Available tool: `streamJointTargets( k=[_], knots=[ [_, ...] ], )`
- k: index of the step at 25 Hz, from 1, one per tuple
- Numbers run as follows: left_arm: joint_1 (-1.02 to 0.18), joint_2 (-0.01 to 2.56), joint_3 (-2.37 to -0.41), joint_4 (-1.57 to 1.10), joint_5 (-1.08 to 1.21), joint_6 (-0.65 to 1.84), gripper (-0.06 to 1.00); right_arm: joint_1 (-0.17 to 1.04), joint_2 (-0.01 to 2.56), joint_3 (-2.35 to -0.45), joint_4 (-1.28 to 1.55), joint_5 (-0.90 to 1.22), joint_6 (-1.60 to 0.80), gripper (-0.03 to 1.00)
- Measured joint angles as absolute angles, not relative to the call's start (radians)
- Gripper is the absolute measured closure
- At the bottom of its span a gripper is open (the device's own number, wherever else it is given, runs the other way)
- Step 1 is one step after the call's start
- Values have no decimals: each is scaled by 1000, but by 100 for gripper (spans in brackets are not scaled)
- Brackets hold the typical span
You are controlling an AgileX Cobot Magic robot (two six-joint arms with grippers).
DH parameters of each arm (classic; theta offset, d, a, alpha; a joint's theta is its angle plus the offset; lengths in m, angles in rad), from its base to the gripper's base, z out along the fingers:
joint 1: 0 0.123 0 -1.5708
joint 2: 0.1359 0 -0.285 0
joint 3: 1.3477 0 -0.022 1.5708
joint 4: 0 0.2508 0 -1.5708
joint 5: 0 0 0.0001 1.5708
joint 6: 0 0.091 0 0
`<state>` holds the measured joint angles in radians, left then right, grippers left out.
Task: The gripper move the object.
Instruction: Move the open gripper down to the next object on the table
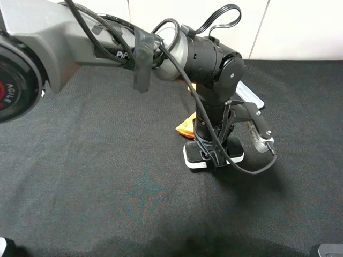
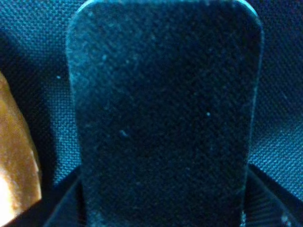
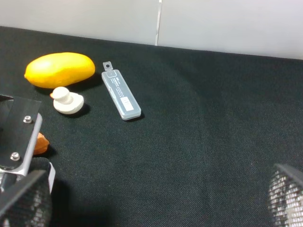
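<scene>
The eraser, black felt on a white base, lies flat on the black cloth right of centre. My left gripper reaches across from the upper left and stands straight down over its middle. In the left wrist view the felt top fills the picture, and the dark fingers lie against its two long sides. The eraser rests on the cloth. My right gripper is open and empty high over bare cloth, with one mesh-padded finger at each lower corner of its wrist view.
An orange waffle wedge lies just beside the eraser, also in the left wrist view. A grey-blue utility knife lies behind it. A yellow mango and a small white piece sit farther back near the wall.
</scene>
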<state>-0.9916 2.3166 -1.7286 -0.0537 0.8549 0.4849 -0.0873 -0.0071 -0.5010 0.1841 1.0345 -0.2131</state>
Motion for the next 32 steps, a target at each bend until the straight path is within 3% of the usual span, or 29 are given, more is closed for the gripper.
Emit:
streamJointTargets(
  k=[32],
  knots=[
    [-986, 2346, -1729, -55, 855, 478, 27, -87, -7, -501, 184, 1034, -213, 27]
  ],
)
